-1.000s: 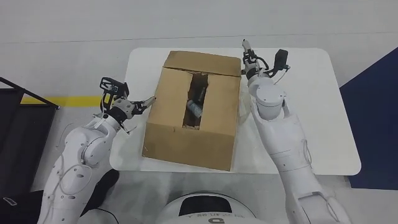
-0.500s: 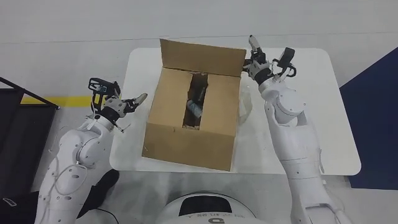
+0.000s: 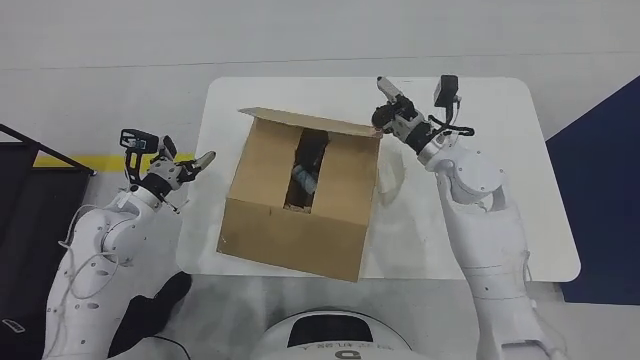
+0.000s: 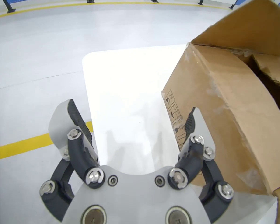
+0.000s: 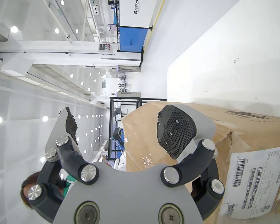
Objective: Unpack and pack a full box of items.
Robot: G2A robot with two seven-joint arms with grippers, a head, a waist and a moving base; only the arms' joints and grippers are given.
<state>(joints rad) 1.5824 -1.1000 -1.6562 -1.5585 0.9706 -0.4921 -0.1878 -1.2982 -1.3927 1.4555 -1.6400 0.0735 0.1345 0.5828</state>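
- You've got one brown cardboard box [image 3: 290,240] sitting on the white table [image 3: 480,190], left of the table's middle and turned a bit askew to its edges.
- Its far flap [image 3: 310,121] stands up. The two long top flaps [image 3: 262,160] lie roughly flat with a dark gap between them.
- In that gap you can see dark items [image 3: 303,174]. One is maybe a bottle with a pale end, but it's too shadowed to be sure.
- One side wall carries a white barcode label [image 5: 259,183], and the left wall has small printed handling symbols [image 4: 176,117].
- Clear tape scraps [image 4: 214,92] cling along the top edge.
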